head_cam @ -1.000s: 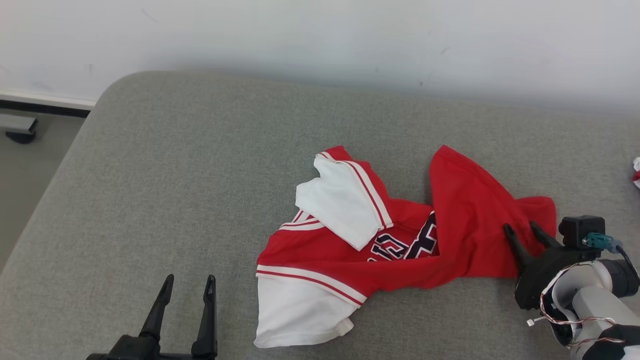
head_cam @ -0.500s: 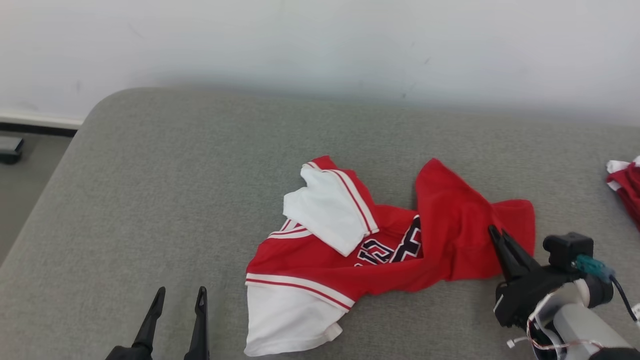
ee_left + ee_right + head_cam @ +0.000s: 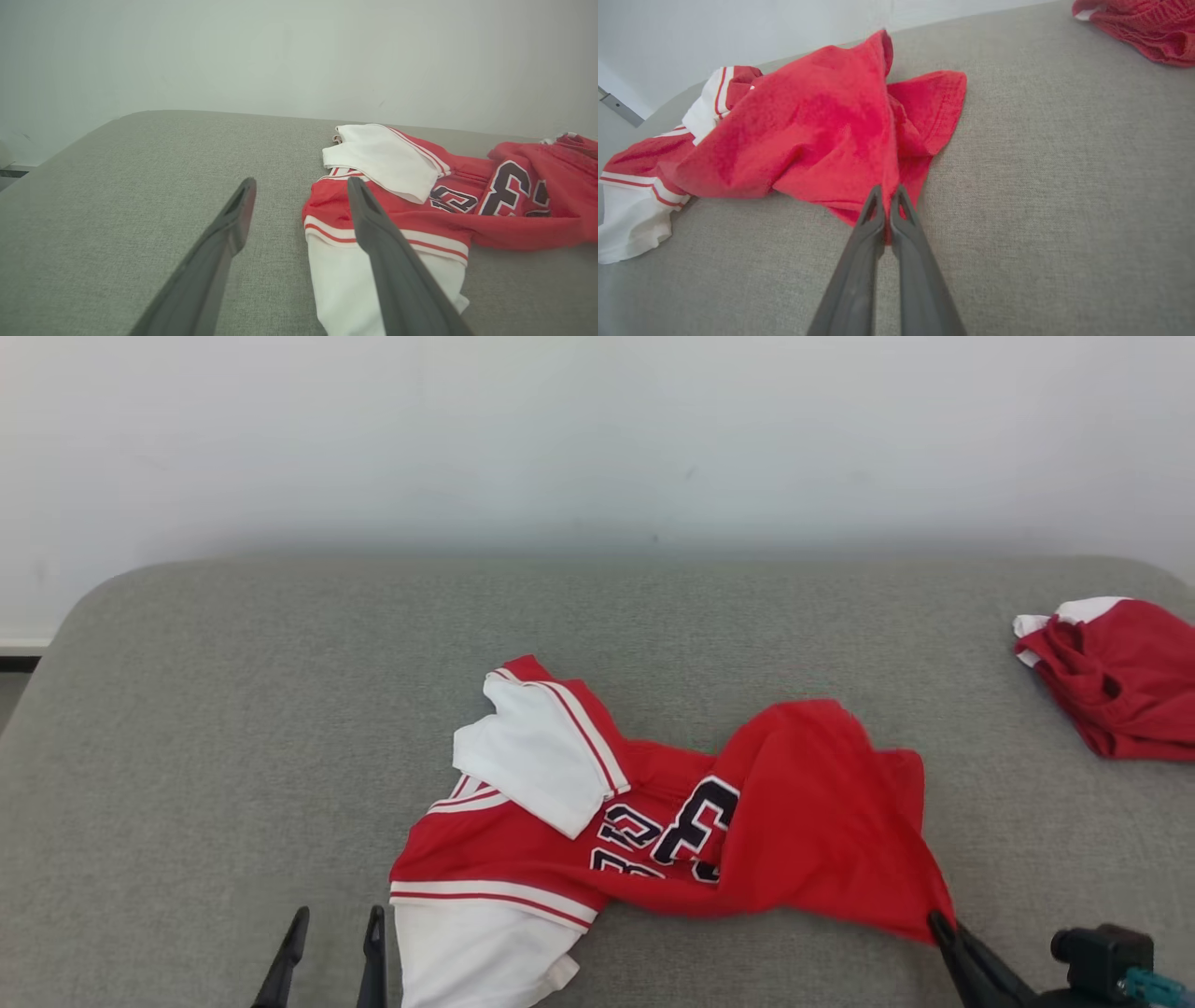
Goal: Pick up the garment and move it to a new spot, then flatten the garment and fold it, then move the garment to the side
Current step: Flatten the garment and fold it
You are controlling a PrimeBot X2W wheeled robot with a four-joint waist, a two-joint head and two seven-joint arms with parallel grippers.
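R gripper (image 3: 887, 196), spread a sec ago, now has its fingers pressed together, pinching the garment (image 3: 653, 803) at its near-right red hem. Cloth there pulls taut. Garment lies mid-cushion (image 3: 233, 709). L gripper (image 3: 337, 922) waits near left, fingers spread. Grasp looks made, with release prob. next.

A plain indoor room; home or test space cannot be told. A grey fabric-covered cushion (image 3: 233, 728) with rounded corners, like a bed or couch, fills the middle with a garment (image 3: 653, 812) on it. A bare white wall (image 3: 597, 429) spans 12 o'clock, and a skirting strip (image 3: 619, 109) shows at 9 o'clock.
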